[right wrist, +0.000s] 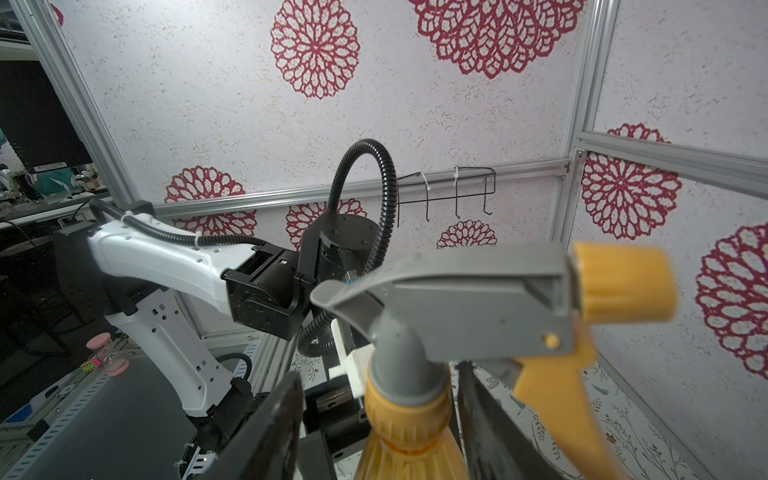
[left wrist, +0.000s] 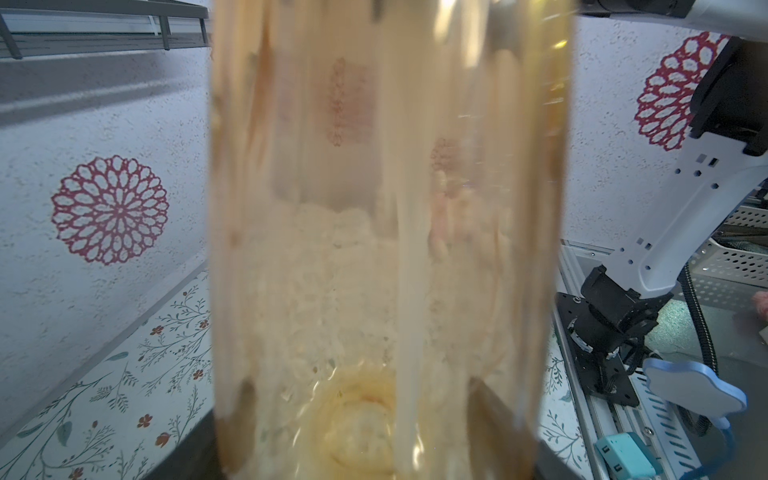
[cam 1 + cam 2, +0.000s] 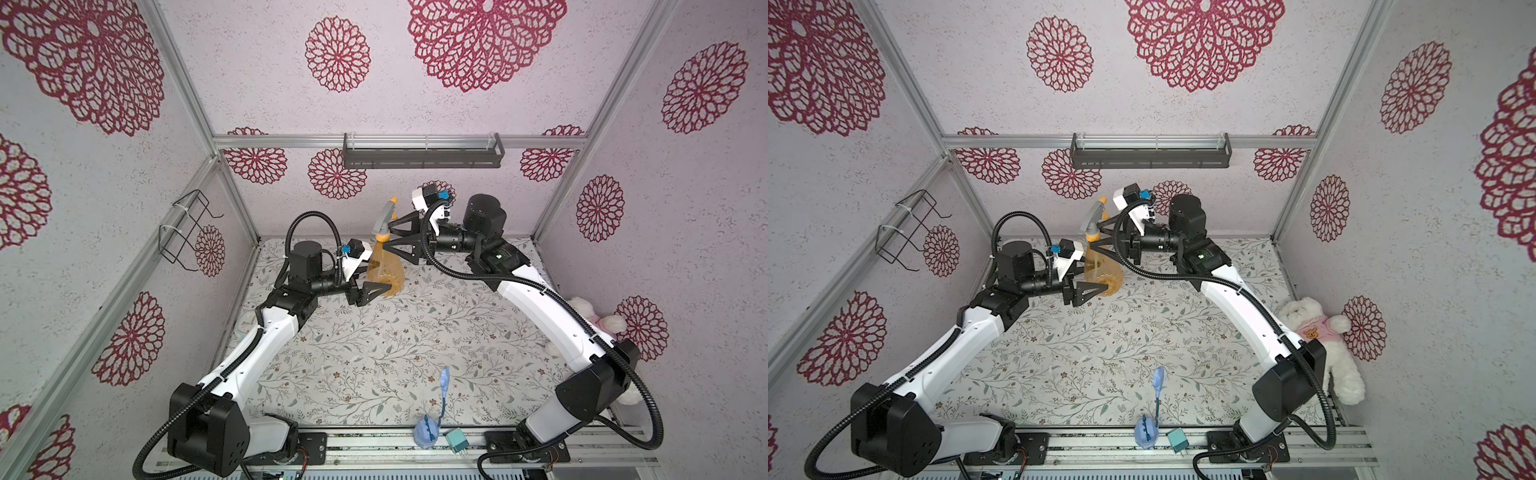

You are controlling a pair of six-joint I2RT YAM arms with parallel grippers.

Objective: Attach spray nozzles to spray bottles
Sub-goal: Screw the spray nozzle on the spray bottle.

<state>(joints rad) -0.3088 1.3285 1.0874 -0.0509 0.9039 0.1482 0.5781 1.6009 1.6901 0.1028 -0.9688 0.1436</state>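
Spray bottle (image 3: pixel 384 270), orange and see-through, is upright near the back of the table (image 3: pixel 374 353). Left gripper (image 3: pixel 379 282) squeezes its fat bottom part. Spray nozzle (image 3: pixel 384 218), grey with an orange trigger, sits on the bottle's neck. Right gripper (image 3: pixel 387 235) has one jaw on each side of the orange collar; I cannot tell if it pinches it.

top views: high, looking down, far | wrist views: close, sharing bottle (image 2: pixel 390 249)
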